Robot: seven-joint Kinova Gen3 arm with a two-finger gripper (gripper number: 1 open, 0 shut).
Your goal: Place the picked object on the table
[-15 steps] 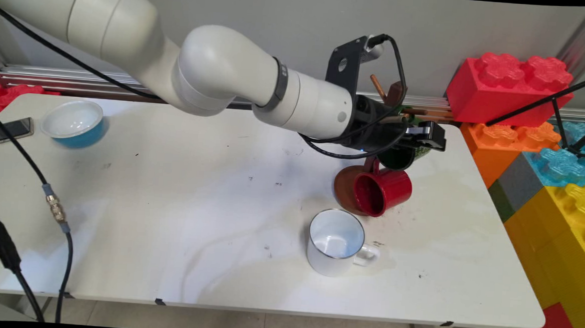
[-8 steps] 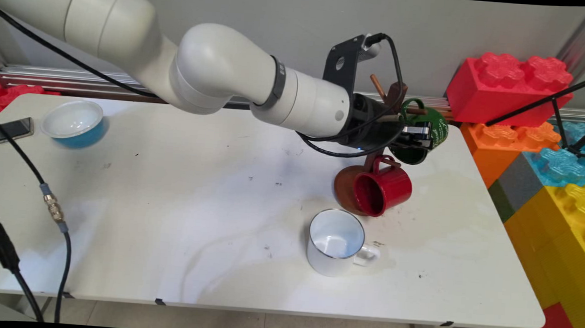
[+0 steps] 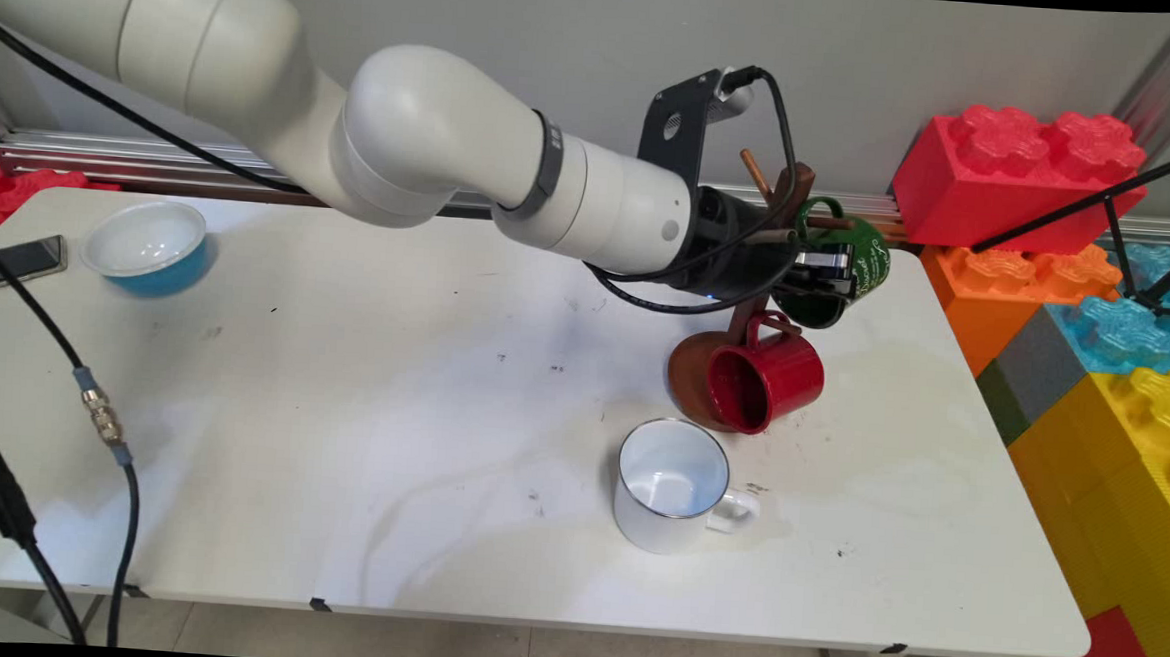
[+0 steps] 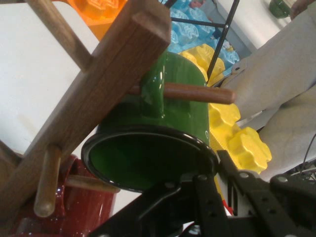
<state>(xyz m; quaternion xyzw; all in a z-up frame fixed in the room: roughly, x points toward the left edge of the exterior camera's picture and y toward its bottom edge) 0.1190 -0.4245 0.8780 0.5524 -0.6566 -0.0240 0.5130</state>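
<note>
Right, my gripper (image 3: 828,271) at green mug (image 3: 842,267), jaws clamped on its rim. Mug handle hooked over peg (image 4: 197,93) of wooden mug tree (image 4: 94,98), far right of table (image 3: 341,406). Red mug (image 3: 768,378) hangs on lower peg. Risk I see: sideways pull tips tree, or handle slips off peg, mug drops. White mug (image 3: 672,483) near, below.
</note>
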